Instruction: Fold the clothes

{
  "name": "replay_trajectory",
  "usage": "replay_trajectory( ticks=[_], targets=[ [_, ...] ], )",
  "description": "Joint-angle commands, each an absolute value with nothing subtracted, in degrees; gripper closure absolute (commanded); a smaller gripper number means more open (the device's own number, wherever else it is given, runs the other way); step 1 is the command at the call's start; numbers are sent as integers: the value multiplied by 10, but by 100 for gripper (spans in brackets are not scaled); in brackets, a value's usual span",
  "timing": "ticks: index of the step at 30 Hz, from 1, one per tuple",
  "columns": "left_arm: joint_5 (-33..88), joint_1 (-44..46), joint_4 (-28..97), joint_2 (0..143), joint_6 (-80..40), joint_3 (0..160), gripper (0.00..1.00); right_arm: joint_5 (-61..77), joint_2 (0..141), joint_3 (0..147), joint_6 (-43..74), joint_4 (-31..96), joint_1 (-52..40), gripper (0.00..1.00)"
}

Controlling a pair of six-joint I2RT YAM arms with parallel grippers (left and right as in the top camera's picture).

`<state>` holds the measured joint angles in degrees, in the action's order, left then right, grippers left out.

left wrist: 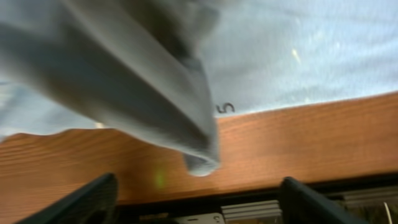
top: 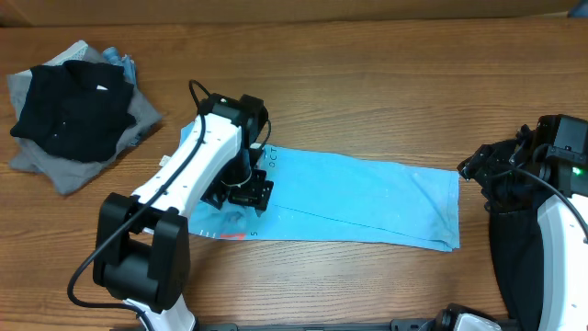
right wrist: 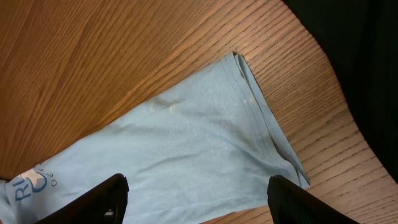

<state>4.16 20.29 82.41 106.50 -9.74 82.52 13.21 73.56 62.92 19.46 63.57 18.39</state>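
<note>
The light blue T-shirt (top: pixel 367 198) lies flat except for its bunched-up left end, folded into a long band; black and grey garments (top: pixel 78 115) sit heaped well apart.

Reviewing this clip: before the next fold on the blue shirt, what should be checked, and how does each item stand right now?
1. Left gripper open: ok, fingers wide apart.
2. Left gripper free of cloth: cannot tell; a blurred fold hangs in front of its camera.
3. Right gripper open and empty: ok.
4. Blue T-shirt lies as a long flat strip on the table: not yet, its left end is bunched up.
5. Black and grey pile apart from the shirt: ok.
</note>
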Motion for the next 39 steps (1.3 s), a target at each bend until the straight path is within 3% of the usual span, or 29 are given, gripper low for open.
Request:
replay_trajectory(
  ticks=[1, 4, 12, 18, 21, 23, 24, 27, 31, 37, 39],
  targets=[
    [9, 163, 825, 1044, -103, 879, 11, 129, 734, 634, 194, 631, 187, 25],
    [9, 119, 814, 1044, -103, 915, 10, 129, 734, 634, 194, 629, 187, 25],
    [100, 44, 787, 1046, -36, 894, 28, 129, 734, 634, 192, 622, 187, 24],
    [99, 26, 745, 1046, -59, 824, 65, 129, 734, 634, 192, 622, 187, 24],
    [102, 17, 720, 1046, -88, 785, 75, 129, 734, 634, 192, 623, 187, 24],
    [102, 12, 719, 1046, -102, 767, 75, 129, 734, 634, 192, 623, 187, 24],
    [102, 10, 719, 1046, -106, 760, 66, 129, 734, 634, 192, 625, 187, 24],
    [100, -6, 714, 1046, -112, 737, 60, 129, 734, 634, 192, 625, 187, 24],
    [118, -47, 684, 1046, -133, 702, 76, 124, 734, 634, 192, 622, 187, 24],
    [166, -66, 625, 1047, -126, 671, 76, 120, 734, 634, 190, 621, 187, 24],
    [170, -61, 610, 1046, -126, 661, 71, 120, 734, 634, 190, 620, 187, 24]
  ],
)
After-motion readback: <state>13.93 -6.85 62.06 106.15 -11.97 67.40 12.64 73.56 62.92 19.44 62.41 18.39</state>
